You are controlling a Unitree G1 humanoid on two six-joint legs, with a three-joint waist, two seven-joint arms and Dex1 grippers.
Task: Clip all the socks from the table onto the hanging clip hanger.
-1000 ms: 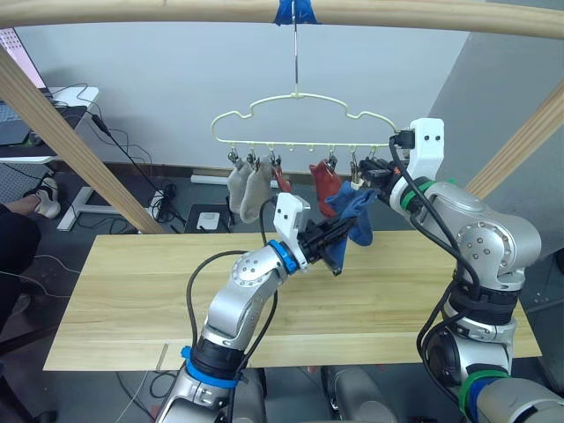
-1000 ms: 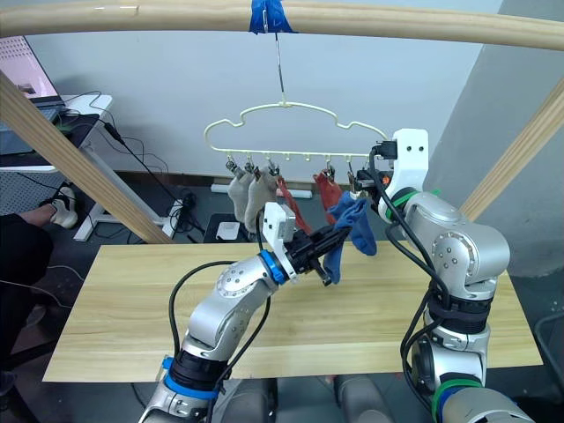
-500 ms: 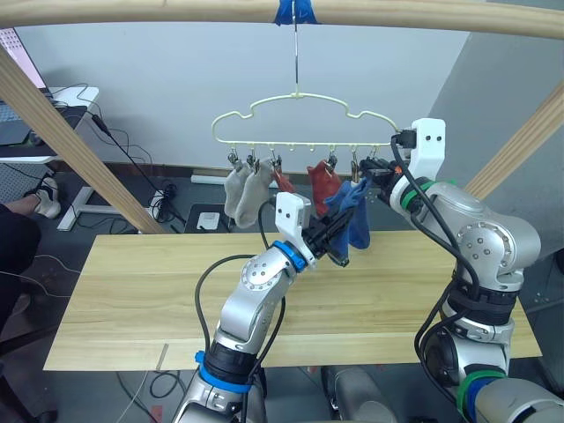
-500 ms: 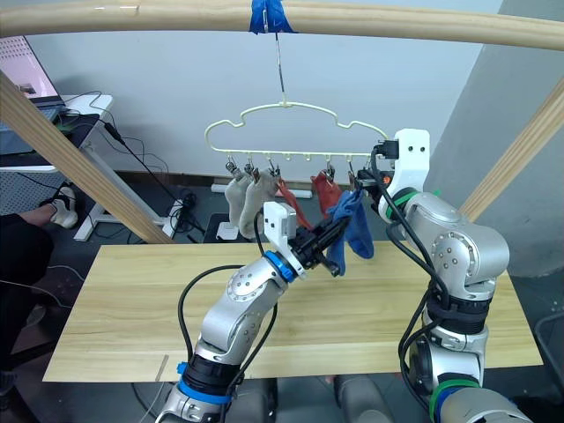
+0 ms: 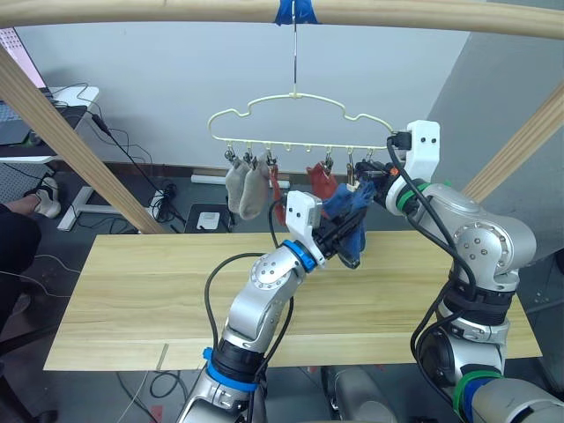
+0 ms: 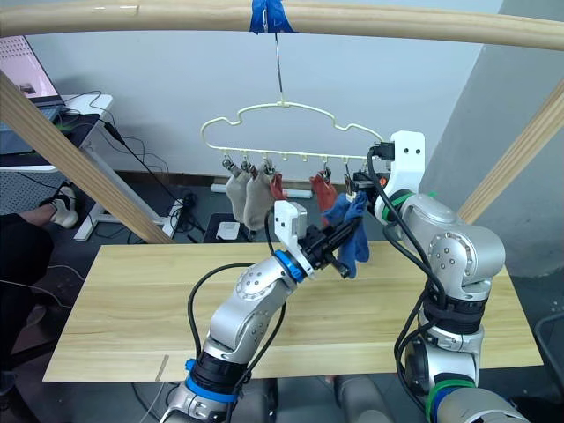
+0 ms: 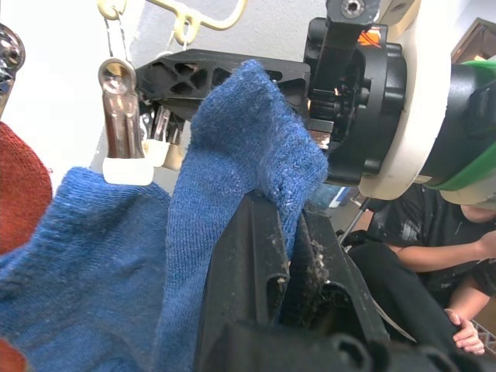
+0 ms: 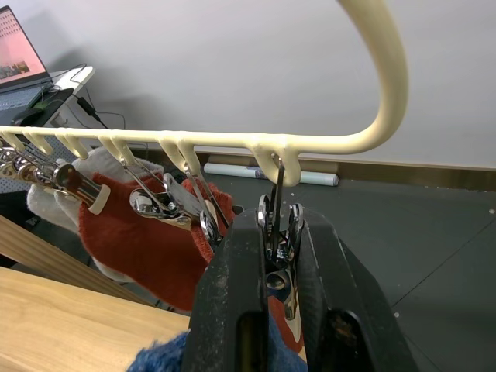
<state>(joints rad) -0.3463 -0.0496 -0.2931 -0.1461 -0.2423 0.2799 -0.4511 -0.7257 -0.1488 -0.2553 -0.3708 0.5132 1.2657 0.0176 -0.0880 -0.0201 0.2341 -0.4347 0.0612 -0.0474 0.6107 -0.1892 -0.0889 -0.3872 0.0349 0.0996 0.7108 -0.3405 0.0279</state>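
Left end effector (image 5: 348, 242) grips a blue sock (image 5: 351, 211) at the clip hanger (image 5: 291, 123); right end effector (image 8: 273, 256) pinches the last clip (image 8: 277, 225).

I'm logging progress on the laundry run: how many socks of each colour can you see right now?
Grey socks: 2
Rust-red socks: 2
Blue socks: 2, one clipped, one in the left pincer
Total: 6
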